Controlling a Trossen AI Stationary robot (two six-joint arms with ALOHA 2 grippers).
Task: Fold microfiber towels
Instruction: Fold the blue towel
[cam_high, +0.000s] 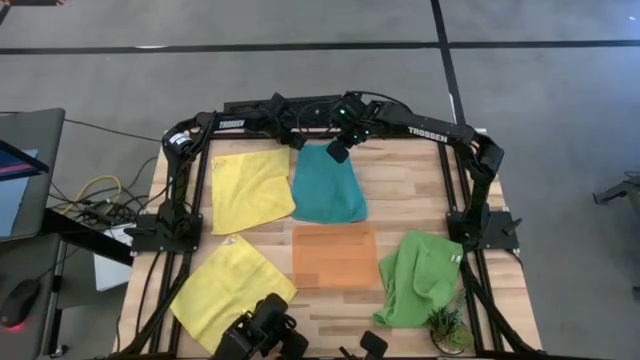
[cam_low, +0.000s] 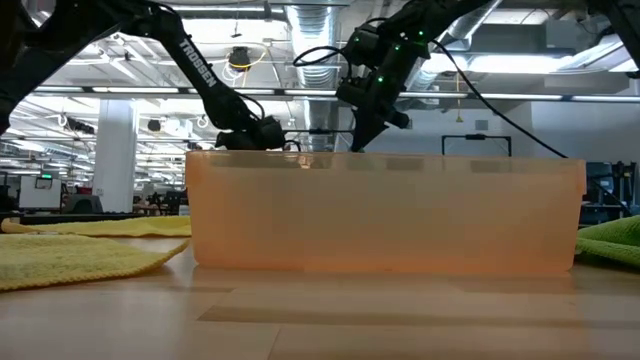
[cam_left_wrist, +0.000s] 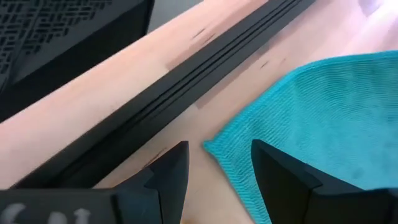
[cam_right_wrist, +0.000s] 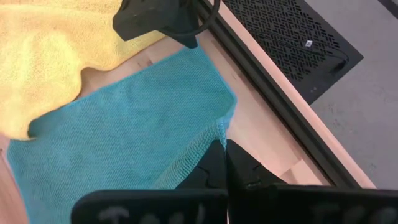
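While the tray (cam_low: 385, 215) hides the table, right hand (cam_right_wrist: 224, 152) pinches the teal towel (cam_right_wrist: 124, 124); left hand (cam_left_wrist: 217, 168) gapes.

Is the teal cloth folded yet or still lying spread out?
Spread out. The teal towel lies flat in one layer; the right gripper pinches one far corner, and the open left gripper straddles another.

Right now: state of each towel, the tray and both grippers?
teal towel: flat, far corners being grabbed
yellow towel: flat
second yellow towel: flat
lime green towel: crumpled
orange tray: empty
left gripper: open, astride teal corner
right gripper: shut on teal edge
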